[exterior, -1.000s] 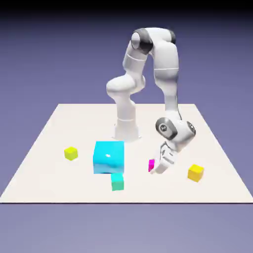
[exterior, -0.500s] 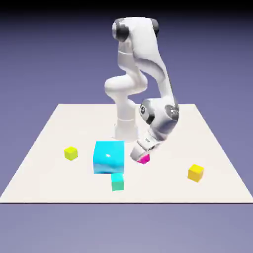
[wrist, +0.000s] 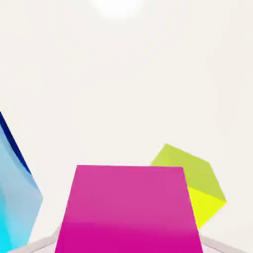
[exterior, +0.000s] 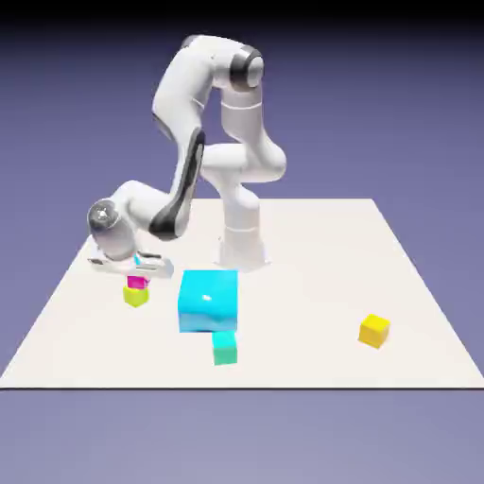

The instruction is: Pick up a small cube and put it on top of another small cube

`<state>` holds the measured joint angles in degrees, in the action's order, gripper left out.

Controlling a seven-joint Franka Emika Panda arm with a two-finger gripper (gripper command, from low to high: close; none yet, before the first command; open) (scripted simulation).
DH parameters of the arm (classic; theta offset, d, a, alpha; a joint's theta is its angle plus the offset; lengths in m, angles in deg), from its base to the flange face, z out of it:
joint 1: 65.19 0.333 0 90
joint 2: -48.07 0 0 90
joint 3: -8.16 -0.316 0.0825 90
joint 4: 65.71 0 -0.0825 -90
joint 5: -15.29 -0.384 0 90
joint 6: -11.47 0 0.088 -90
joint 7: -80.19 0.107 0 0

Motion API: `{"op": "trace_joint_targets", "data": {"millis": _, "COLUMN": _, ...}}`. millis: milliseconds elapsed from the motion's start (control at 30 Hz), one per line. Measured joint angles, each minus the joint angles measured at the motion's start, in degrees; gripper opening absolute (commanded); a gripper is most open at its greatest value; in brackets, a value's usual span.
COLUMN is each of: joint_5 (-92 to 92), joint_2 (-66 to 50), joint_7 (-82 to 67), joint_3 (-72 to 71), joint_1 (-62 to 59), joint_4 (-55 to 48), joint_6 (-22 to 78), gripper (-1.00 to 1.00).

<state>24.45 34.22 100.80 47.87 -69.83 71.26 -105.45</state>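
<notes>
The gripper [wrist: 127,243] grips the magenta cube [wrist: 127,207], held over or near the lime-yellow cube [exterior: 136,296] by the table's [exterior: 302,284] exterior view's left edge. Inward sits the cyan block [exterior: 208,301]; the teal cube [exterior: 225,348] is near the front edge, the golden-yellow cube [exterior: 374,331] toward the front right corner.

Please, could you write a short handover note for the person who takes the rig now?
Gripper: shut on the pink cube, which fills the space between its fingertips.
Lime cube: on the table, just below the pink one in the exterior view; in the hand view the two are not squarely lined up.
Done: pink cube picked up and brought over near the lime one.
Left: line it up, set it on top, open, back away. I cannot tell whether they touch yet.
</notes>
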Motion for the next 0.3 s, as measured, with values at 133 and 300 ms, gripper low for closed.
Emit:
{"op": "trace_joint_targets", "data": {"millis": 133, "joint_5": -0.59, "joint_2": -2.86, "joint_7": -1.33, "joint_3": -0.86, "joint_1": -1.19, "joint_4": 2.21, "joint_6": -4.80, "gripper": -1.00}}
{"op": "trace_joint_targets", "data": {"millis": 300, "joint_5": -2.02, "joint_2": -6.79, "joint_7": -2.31, "joint_3": -2.18, "joint_1": -2.98, "joint_4": 4.66, "joint_6": -10.88, "gripper": 1.00}}
